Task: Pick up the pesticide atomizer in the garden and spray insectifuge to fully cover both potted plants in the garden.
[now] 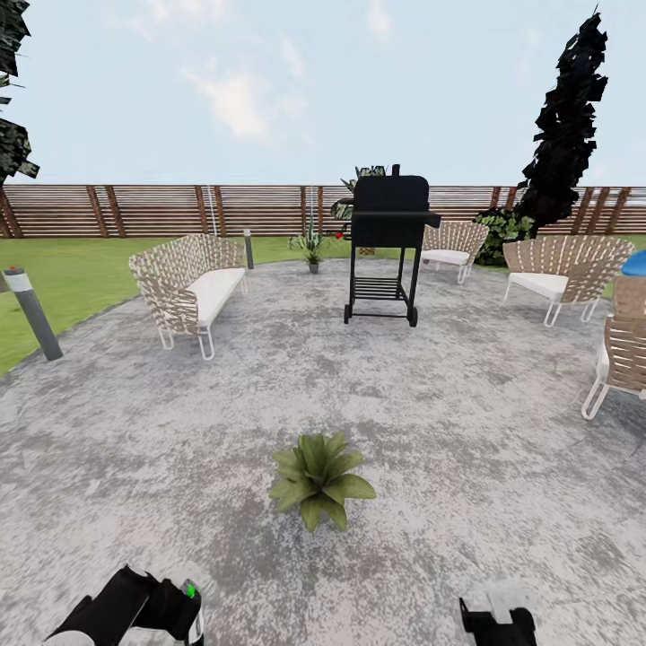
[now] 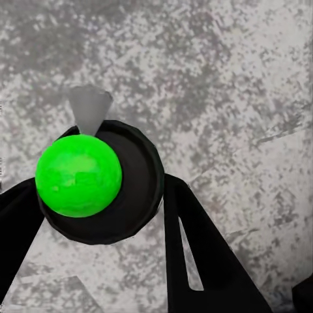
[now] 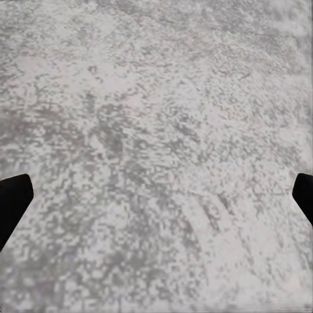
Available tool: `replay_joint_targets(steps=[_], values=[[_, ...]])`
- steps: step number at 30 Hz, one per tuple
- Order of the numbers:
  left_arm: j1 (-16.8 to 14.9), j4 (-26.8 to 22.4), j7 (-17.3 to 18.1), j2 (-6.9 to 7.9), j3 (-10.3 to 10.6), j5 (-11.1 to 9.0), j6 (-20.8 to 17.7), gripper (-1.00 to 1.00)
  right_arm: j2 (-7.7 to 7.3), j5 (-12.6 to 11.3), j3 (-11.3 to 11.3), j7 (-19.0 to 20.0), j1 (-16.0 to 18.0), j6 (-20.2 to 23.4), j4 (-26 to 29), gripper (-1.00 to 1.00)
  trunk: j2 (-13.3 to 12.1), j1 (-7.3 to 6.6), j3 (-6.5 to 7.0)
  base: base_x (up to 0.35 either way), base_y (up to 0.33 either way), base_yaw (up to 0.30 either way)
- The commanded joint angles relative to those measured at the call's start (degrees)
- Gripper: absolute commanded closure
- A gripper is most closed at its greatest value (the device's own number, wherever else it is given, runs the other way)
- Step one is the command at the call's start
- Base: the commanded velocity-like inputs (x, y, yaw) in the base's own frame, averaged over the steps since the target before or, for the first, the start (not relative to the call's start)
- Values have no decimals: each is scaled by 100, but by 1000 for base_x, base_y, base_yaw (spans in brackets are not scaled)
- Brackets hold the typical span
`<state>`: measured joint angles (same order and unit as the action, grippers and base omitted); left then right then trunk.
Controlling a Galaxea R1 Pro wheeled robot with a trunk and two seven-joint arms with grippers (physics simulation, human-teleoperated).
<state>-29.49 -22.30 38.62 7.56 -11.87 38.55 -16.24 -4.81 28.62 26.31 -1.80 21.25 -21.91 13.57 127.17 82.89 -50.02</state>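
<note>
A dark round pesticide atomizer [image 2: 107, 195] capped by a bright green ball [image 2: 78, 175] sits between the black fingers [image 2: 195, 248] of my left gripper [image 1: 170, 606], which is shut on it low over the stone patio. One potted plant [image 1: 318, 480], a green rosette whose leaves hide its pot, stands on the patio just ahead of both grippers. The other potted plant [image 1: 311, 244] is far back in a small grey pot at the patio's edge. I see no whitish insectifuge specks on either. My right gripper [image 1: 498, 619] is open over bare stone, holding nothing.
A black grill [image 1: 388, 247] stands mid-patio with a tiny red dot [image 1: 339, 235] at its left. A wicker sofa [image 1: 188, 287] is at the left and wicker chairs [image 1: 561, 269] at the right. A grey post [image 1: 31, 314] marks the grass edge, with the wooden fence [image 1: 152, 211] behind.
</note>
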Motion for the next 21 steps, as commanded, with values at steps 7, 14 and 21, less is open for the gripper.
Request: replay_joint_targets(steps=[7,14,21], values=[[-21,-108,49,-36,-37,29,-405,100,-3,42,82,-25,4,-25,-12,-100,2,-1,-5,266,0,0],[-22,-128,49,-37,-35,30,-560,100,1,39,84,-20,2,-24,-12,-100,2,-1,-5,334,0,0],[-20,-127,42,-42,-35,38,-580,100,-7,44,84,-14,2,-31,-12,-100,2,-1,-5,299,0,-10]])
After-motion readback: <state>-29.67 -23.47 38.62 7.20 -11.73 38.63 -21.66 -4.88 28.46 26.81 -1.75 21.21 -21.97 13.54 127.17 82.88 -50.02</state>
